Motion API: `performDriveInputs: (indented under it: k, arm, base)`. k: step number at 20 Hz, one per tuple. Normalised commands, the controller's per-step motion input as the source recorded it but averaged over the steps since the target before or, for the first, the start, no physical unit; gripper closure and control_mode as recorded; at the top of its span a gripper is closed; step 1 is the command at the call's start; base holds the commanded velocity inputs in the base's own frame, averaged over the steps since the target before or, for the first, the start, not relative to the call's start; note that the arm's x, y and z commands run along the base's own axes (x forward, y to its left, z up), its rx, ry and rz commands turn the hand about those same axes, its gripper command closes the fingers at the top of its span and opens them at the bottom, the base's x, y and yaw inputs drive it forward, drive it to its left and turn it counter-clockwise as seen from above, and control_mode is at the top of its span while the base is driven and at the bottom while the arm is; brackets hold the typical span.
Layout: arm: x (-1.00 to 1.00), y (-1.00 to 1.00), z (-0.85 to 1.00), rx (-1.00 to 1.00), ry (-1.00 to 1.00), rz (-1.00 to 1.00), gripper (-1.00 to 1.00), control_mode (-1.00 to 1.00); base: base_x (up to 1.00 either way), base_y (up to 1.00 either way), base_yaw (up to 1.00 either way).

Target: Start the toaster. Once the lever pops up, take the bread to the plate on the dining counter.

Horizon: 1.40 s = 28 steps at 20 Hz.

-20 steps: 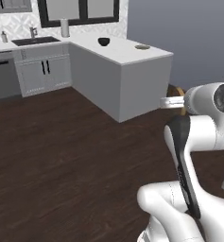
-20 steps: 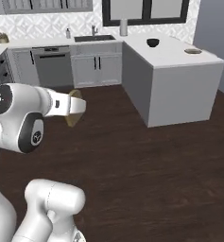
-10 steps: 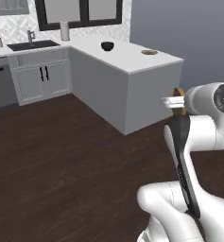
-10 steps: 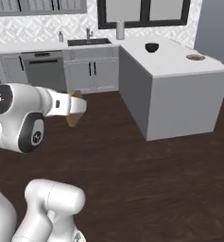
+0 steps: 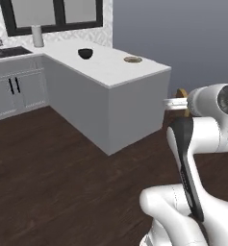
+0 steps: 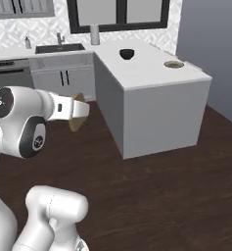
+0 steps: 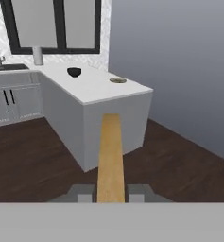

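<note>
The bread (image 7: 109,156), a golden-tan slice, is being held edge-on between the two dark finger tips of the gripper (image 7: 110,193), which is clamped across its middle, with the rest of the slice sticking out above and below the fingers. In the right base view the bread (image 6: 77,115) is being carried level at the end of the outstretched arm, above the dark wood floor (image 6: 156,196). The carrying step is judged to be in hand: the slice is out of the toaster and is being pointed toward the dining counter (image 6: 151,73). The plate (image 6: 174,64) is being shown near the counter's far corner, well apart from the slice, with a dark bowl (image 6: 127,53) further along the top. For the next move, a closer approach is being called for.
</note>
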Motion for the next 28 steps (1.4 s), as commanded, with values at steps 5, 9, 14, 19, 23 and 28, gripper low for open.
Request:
performDriveInputs:
  k: [5,9,14,19,23,28]
  arm:
    - [0.00,0.00,0.00,0.00,0.00,0.00,1.00,1.00]
    - [0.00,0.00,0.00,0.00,0.00,0.00,1.00,1.00]
    - [0.00,0.00,0.00,0.00,0.00,0.00,1.00,1.00]
    - [0.00,0.00,0.00,0.00,0.00,0.00,1.00,1.00]
    - [0.00,0.00,0.00,0.00,0.00,0.00,1.00,1.00]
    - [0.00,0.00,0.00,0.00,0.00,0.00,1.00,1.00]
  base:
    - [1.00,-0.49,-0.34]
    - [1.00,-0.56,-0.40]
    - [1.00,-0.42,-0.34]
    - [1.00,-0.02,0.00]
    - [1.00,0.00,0.00]
    - [1.00,-0.26,0.05]
